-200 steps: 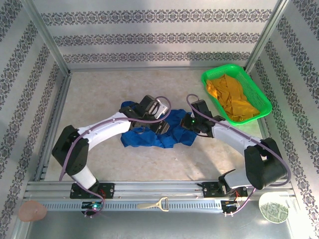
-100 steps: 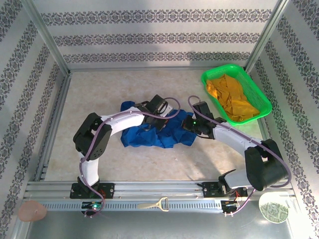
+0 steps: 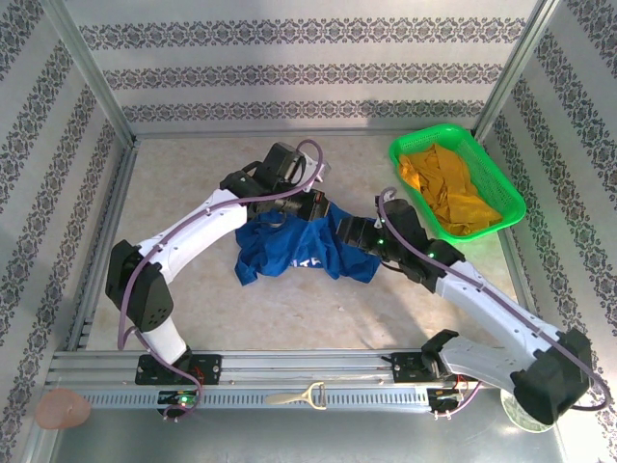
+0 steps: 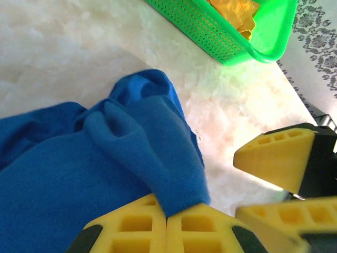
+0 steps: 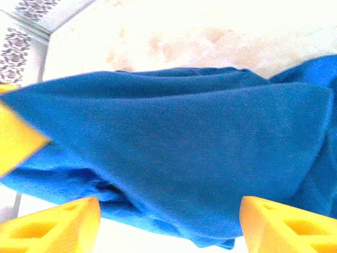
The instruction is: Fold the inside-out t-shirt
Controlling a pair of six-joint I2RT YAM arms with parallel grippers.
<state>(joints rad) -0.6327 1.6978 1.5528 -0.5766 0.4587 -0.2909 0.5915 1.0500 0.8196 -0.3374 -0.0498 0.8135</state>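
The inside-out t-shirt [image 3: 289, 246] is royal blue and lies bunched at the table's middle, with a bit of white print [image 3: 307, 261] showing. Its upper edge is raised. My left gripper [image 3: 316, 207] is at that edge, shut on a fold of the blue cloth [image 4: 174, 174], with its yellow fingers [image 4: 131, 226] pressed together. My right gripper [image 3: 345, 231] is at the shirt's right side, close to the left one. It stands open, its fingers [image 5: 52, 226] wide apart, and blue cloth [image 5: 174, 142] hangs just in front of them.
A green basket [image 3: 400, 152] holding a mustard-yellow garment [image 3: 448, 188] stands at the back right, close to the right arm. Patterned walls and metal rails fence the table. A peeler [image 3: 299, 396] lies on the front rail.
My left gripper shut on the shirt's upper edge and pulled it up and back. The right gripper opened and let go of the cloth. White print now shows.
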